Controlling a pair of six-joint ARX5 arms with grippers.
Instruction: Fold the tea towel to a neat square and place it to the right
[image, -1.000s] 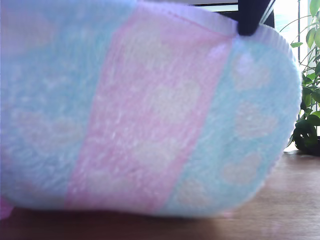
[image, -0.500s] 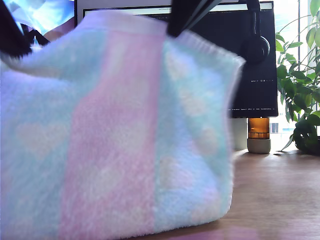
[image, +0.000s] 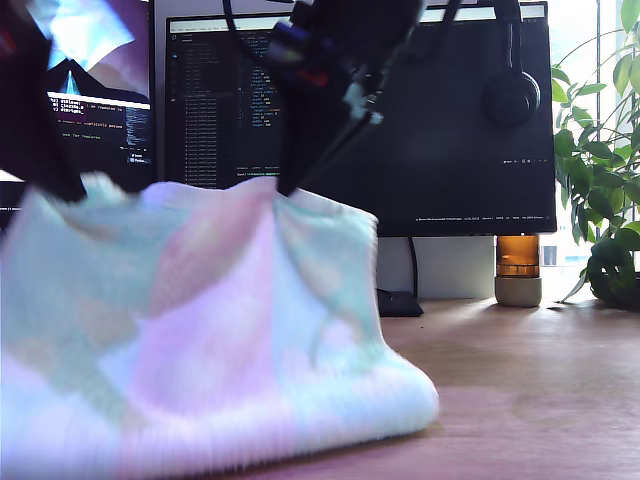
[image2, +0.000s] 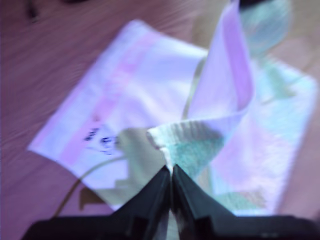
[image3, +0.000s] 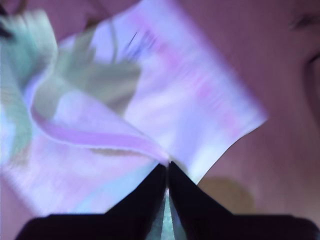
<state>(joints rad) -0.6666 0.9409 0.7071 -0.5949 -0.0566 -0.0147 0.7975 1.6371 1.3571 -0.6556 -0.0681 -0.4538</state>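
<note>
A brown wooden desk (image: 520, 400) fills the lower part of the exterior view, bare and open across that view's lower right. Behind it stand two screens: one monitor (image: 100, 90) in the upper left of the exterior view and a wide dark monitor (image: 450, 130) across the centre, with headphones (image: 512, 90) hung on its upper right corner. Below that corner sits a small amber jar (image: 518, 268) on a pale base, and a leafy plant (image: 610, 170) runs up the exterior view's right edge by a bright window. The tea towel (image: 200, 340) fills the lower left of the exterior view, its lower part heaped on the desk, its upper edge lifted at two points; it is blurred, with pastel green, pink and white patches. A dark arm (image: 35, 110) meets the towel's raised edge at the exterior view's far left, and another dark arm (image: 330, 90) comes down to the edge near the centre top; which is which I cannot tell. In the first wrist view my first gripper (image2: 171, 172) has its jaws pressed together on a fold of the towel's edge, the pink stripe (image2: 100, 105) showing on the part lying flat. In the second wrist view my second gripper (image3: 167, 170) is likewise pinched closed on a corner of the towel (image3: 150, 100), above the desk's wood (image3: 280, 170).
</note>
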